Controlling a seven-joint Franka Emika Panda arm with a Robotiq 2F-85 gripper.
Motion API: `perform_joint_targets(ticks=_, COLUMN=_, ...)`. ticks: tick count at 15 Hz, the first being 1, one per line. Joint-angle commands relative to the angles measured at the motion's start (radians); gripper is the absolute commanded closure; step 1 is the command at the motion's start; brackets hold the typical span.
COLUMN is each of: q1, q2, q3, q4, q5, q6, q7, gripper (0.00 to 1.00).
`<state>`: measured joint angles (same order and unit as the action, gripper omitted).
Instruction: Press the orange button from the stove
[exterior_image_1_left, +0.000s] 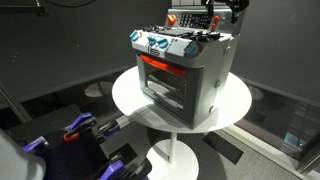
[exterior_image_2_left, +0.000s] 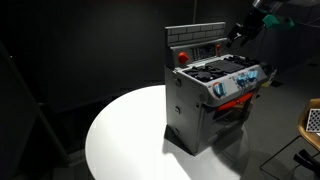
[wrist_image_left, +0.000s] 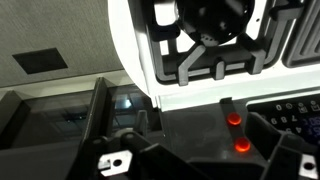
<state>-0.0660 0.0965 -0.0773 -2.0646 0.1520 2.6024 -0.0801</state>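
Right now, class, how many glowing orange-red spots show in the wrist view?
2. The upper spot sits mid-right; the lower spot glows just below it. Others may be hidden.

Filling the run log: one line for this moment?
phase: approach | gripper: by stove back panel, jaws unclear | orange button: not contacted | stove: on white table
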Motion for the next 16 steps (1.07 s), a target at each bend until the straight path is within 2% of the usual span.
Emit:
perform_joint_targets(ticks=1, q1=-0.009, q2=0.048, q3=0.010, q4=0.061, q5=0.015, q6=0.005, q7=0.002, gripper=0.00)
perform_joint_targets(ticks=16, q1=-0.012, q2=0.152, q3=0.028, q4=0.177, q5=0.007, q6=0.014, q7=0.003, gripper=0.00)
